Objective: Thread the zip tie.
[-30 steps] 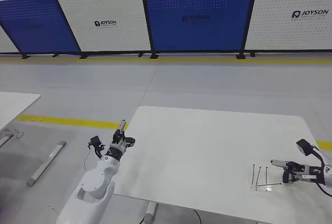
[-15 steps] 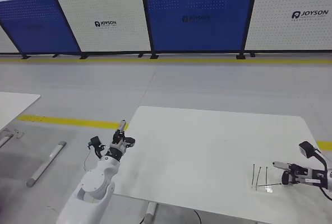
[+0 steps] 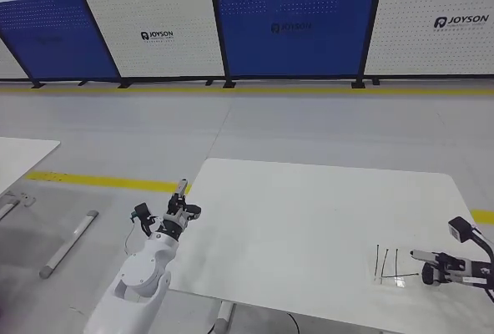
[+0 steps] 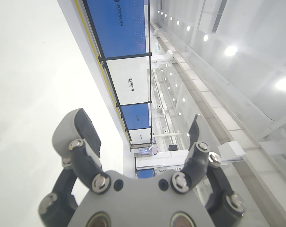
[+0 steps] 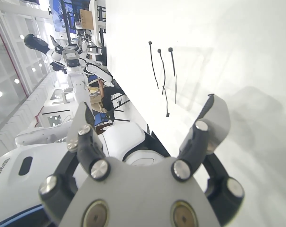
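the right gripper (image 3: 420, 265) had been drawn back from the zip ties (image 3: 386, 263) toward the right edge of the table (image 3: 314, 217), its claw spread and empty. the ties were left lying flat by the near right corner, none lifted. the left gripper (image 3: 180, 194), likewise spread, was kept at the left edge. threading was judged not yet begun.

Grey floor (image 3: 147, 125), yellow line (image 3: 105, 180), blue and white partition panels (image 3: 293, 37) behind white table (image 3: 314, 217).
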Tool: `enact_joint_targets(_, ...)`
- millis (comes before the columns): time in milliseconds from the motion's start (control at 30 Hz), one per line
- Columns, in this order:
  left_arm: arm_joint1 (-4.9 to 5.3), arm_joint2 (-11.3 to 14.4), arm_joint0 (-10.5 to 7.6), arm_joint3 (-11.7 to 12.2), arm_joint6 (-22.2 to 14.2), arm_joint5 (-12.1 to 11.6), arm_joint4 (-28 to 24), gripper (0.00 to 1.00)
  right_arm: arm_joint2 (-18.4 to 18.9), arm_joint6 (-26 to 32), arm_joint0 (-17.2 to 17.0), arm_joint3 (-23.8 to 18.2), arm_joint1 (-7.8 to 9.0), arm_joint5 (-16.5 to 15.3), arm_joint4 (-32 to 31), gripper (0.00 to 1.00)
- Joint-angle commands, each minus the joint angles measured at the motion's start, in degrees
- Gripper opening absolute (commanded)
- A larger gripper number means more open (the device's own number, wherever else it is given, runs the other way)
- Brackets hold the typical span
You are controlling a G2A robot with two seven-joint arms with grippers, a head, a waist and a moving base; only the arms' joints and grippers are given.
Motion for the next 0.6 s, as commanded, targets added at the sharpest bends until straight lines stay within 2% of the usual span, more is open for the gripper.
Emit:
enact_joint_targets(0, 0.00, 0.0, 0.00, 0.0, 0.0, 0.0, 0.0, 1.00, 0.0, 0.0, 0.0, 0.0, 0.00, 0.0, 0.0, 1.00)
enact_joint_targets(200, 0.00, 0.0, 0.00, 0.0, 0.0, 0.0, 0.0, 1.00, -1.3, -1.8, -0.8, -1.0, -0.25, 0.8, -0.7, 1.00)
enact_joint_targets(533, 0.00, 0.0, 0.00, 0.0, 0.0, 0.0, 0.0, 1.00, -1.1, 0.0, -0.6, 0.7, -0.01, 0.0, 0.3, 1.00)
enact_joint_targets(567, 0.00, 0.0, 0.00, 0.0, 0.0, 0.0, 0.0, 1.00, -1.1, 0.0, -0.6, 0.9, 0.04, -0.1, 0.5, 0.95)
